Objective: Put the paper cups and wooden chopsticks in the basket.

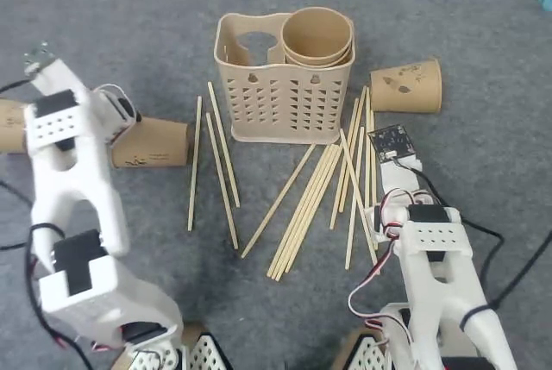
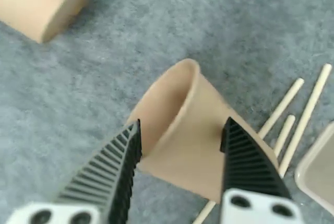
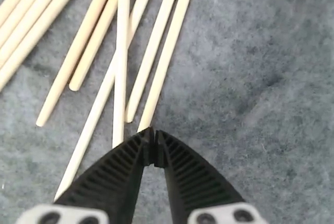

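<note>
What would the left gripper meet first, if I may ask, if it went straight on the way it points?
Most likely the paper cup lying on its side: the left gripper stands open astride it, so the cup's wall lies straight ahead. How near it is, I cannot tell.

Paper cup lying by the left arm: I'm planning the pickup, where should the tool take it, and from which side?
Probably across the wall of the paper cup, near its open mouth, from above: it lies on its side, and the open left tool straddles it.
</note>
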{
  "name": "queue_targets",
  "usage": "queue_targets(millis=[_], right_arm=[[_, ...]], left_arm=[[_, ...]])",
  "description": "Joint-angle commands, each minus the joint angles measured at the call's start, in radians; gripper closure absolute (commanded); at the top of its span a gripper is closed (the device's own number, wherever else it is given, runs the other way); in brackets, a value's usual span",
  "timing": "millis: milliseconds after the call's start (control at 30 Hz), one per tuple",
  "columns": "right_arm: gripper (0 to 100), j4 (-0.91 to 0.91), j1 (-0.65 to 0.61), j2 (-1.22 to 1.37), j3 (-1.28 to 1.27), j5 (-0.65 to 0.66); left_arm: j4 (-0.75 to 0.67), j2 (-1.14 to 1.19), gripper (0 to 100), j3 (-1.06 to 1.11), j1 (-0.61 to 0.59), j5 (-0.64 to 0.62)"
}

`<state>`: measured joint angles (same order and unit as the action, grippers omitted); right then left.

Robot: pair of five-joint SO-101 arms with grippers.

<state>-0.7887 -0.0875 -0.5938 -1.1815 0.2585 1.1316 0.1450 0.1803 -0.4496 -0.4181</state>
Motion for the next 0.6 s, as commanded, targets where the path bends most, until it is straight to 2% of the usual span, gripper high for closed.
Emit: queue_targets(millis=[0, 200, 367, 567], right_arm=[[99.1, 0.013, 0.008, -0.012, 0.009, 0.012], [99.1, 0.012, 0.007, -0.012, 0.009, 0.012], [99.1, 0.012, 0.007, -0.012, 0.009, 0.012], [99.1, 0.012, 0.007, -0.012, 0.009, 0.012]], left_arm=[[-0.037, -0.061, 81, 0.025, 0.048, 0.006], [-0.031, -0.069, 99, 0.027, 0.109, 0.006], [-0.015, -0.071, 99, 0.002, 0.130, 0.006], [0.137, -0.071, 99, -0.148, 0.138, 0.011]])
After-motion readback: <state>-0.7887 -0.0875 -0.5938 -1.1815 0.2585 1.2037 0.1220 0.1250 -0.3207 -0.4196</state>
